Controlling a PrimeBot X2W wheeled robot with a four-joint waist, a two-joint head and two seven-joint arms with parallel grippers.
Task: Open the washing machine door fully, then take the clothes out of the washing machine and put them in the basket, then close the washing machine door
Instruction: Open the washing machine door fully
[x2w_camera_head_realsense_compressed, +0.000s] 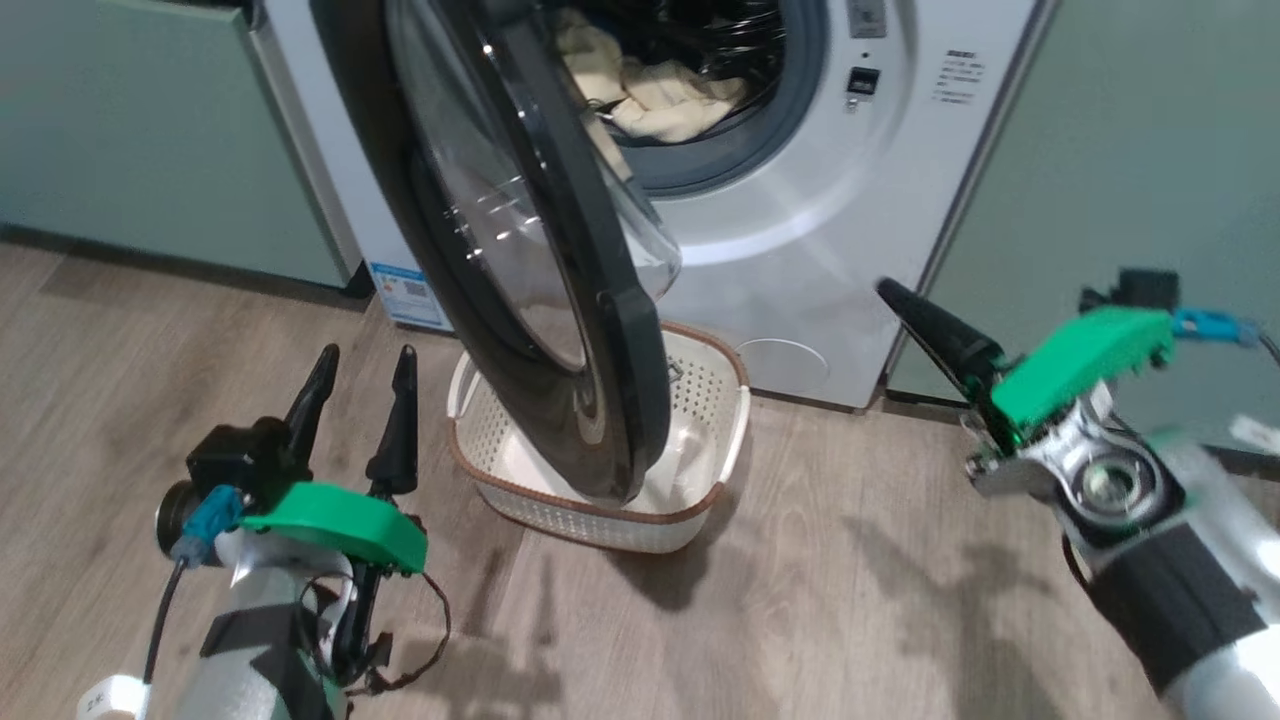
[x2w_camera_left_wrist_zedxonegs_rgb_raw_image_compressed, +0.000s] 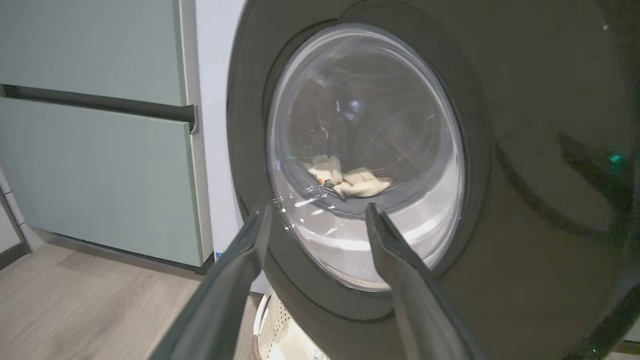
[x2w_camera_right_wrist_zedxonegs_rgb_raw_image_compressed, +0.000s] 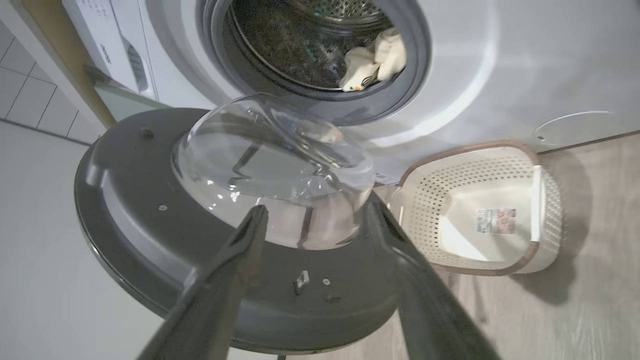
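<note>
My left hand is wide open and empty, hovering left of the washing machine door. My right hand is spread open too, gripping nothing, pointing at the door's inner side. The door stands partly open over the basket on the floor. The clothes lie in the washing machine drum mouth.

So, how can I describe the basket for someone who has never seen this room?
Find the white washing machine between the green cabinets. On the floor just in front of it, close to the open black door, stands the basket. It is a small cream tub full of holes, with a brown rim and a paper label inside.
</note>
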